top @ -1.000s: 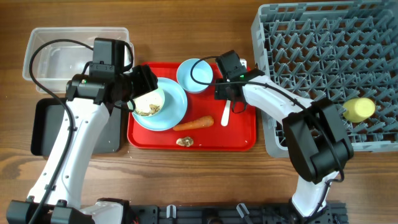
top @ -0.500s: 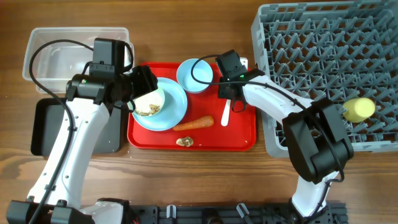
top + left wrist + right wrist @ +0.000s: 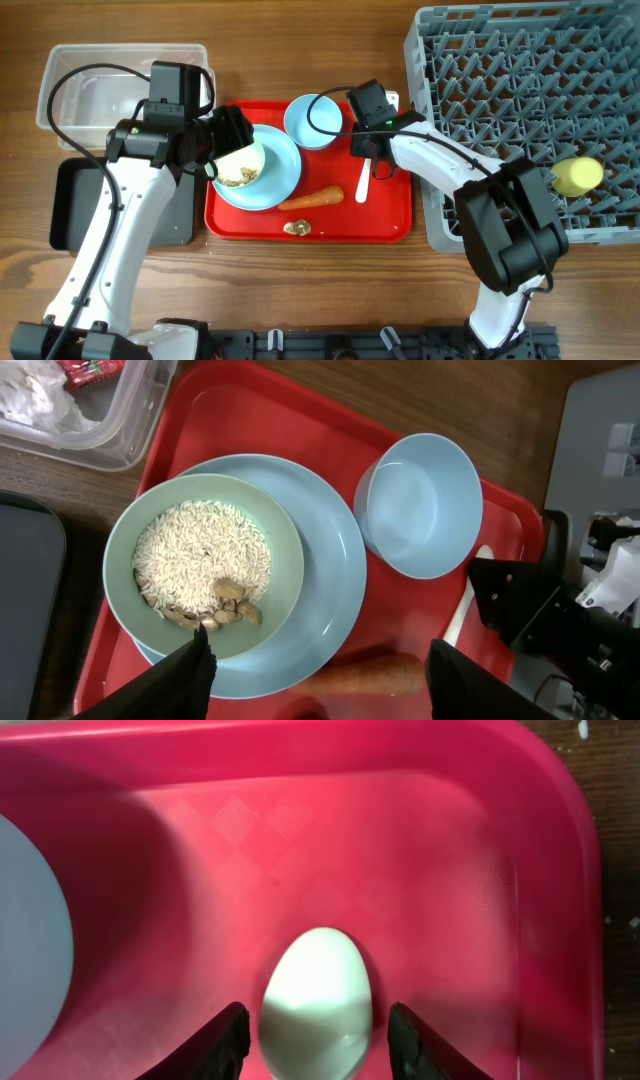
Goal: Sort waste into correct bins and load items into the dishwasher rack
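Note:
On the red tray a light blue plate carries a pale bowl of whitish rice and brown scraps. An empty pale blue bowl stands behind it. An orange carrot, a golden-brown lump and a white spoon lie on the tray. My left gripper is open above the plate, one fingertip at the rice bowl's rim. My right gripper is open, its fingers on either side of the spoon's bowl. A yellow cup lies in the grey rack.
The clear tub at the back left holds the red-and-white wrapper and white tissue. The black tray lies in front of it. The rack fills the right side, close to the red tray's right edge.
My right gripper has edged slightly along the tray toward the spoon. My left arm and all objects have stayed where they were.

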Motion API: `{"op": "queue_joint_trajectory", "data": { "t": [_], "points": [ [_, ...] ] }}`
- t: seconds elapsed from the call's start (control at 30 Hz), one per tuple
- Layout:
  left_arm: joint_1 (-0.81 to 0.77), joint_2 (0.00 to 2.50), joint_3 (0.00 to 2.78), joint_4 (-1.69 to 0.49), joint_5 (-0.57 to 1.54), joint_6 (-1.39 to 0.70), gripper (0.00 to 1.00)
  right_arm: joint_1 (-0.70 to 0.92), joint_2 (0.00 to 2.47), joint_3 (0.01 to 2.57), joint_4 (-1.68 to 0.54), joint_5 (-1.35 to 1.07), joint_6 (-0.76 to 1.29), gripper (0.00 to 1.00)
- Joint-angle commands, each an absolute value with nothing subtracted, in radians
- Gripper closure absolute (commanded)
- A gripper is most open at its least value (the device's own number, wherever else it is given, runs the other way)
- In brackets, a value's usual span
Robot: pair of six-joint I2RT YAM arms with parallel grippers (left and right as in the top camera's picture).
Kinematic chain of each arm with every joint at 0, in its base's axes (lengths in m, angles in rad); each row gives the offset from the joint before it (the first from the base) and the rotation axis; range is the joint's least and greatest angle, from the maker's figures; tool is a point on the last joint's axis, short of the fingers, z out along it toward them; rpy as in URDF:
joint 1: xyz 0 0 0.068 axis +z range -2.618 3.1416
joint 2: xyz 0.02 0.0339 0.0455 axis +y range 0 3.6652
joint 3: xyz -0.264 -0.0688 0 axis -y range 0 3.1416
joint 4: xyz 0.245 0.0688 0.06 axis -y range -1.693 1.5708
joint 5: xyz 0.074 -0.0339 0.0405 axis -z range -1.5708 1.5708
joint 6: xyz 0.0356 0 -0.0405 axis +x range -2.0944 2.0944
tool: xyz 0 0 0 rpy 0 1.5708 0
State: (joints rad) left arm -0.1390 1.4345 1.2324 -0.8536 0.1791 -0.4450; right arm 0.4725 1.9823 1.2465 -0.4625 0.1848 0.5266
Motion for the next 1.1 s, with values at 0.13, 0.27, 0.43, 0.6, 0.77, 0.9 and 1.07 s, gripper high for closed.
{"op": "queue_joint_trajectory", "data": {
  "t": [0.13,0.27,0.43,0.6,0.77,0.9,1.07],
  "points": [
    [-0.139,1.442,1.242,-0.861,0.166,-0.422,0.31,0.471,2.009,1.250,-0.449,0.190,0.524,0.52],
    [-0.139,1.442,1.242,-0.862,0.166,-0.422,0.31,0.471,2.027,1.249,-0.450,0.183,0.524,0.52],
    [-0.139,1.442,1.242,-0.862,0.166,-0.422,0.31,0.471,2.040,1.249,-0.448,0.183,0.524,0.48],
    [-0.139,1.442,1.242,-0.862,0.166,-0.422,0.31,0.471,2.040,1.249,-0.449,0.183,0.524,0.49],
    [-0.139,1.442,1.242,-0.862,0.166,-0.422,0.31,0.471,2.040,1.249,-0.454,0.183,0.523,0.54],
    [-0.139,1.442,1.242,-0.862,0.166,-0.422,0.31,0.471,2.035,1.249,-0.459,0.183,0.512,0.55],
    [-0.139,1.442,1.242,-0.861,0.166,-0.422,0.31,0.471,2.018,1.249,-0.476,0.179,0.496,0.61]
  ]
}}
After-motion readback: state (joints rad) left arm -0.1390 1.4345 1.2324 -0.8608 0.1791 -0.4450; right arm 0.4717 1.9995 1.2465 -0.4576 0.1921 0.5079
